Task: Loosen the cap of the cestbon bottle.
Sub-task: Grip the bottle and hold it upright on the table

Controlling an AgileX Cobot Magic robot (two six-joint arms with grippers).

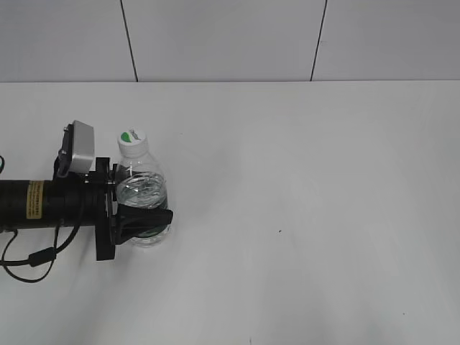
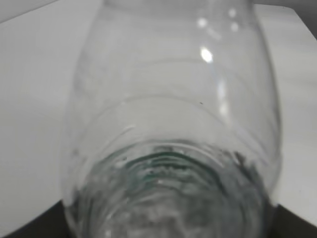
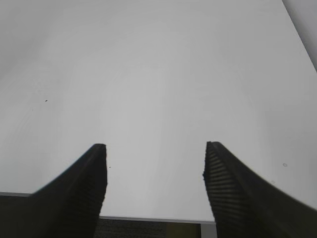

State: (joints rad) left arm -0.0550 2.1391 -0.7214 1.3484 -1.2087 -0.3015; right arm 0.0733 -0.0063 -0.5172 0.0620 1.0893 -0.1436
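The cestbon bottle (image 1: 144,192) stands upright on the white table at the left, clear and ribbed. Its white cap (image 1: 131,138) with a green half-disc logo sits on top. My left gripper (image 1: 147,215) comes in from the left and is shut on the bottle's lower body, hiding the label band. In the left wrist view the bottle (image 2: 173,124) fills the frame, blurred, and the cap is out of view. My right gripper (image 3: 154,161) is open and empty over bare table; it is not in the exterior view.
The white table (image 1: 302,215) stretches to the right of the bottle. A panelled wall (image 1: 230,36) rises behind its far edge. The table's near edge shows in the right wrist view (image 3: 148,218) below the fingers.
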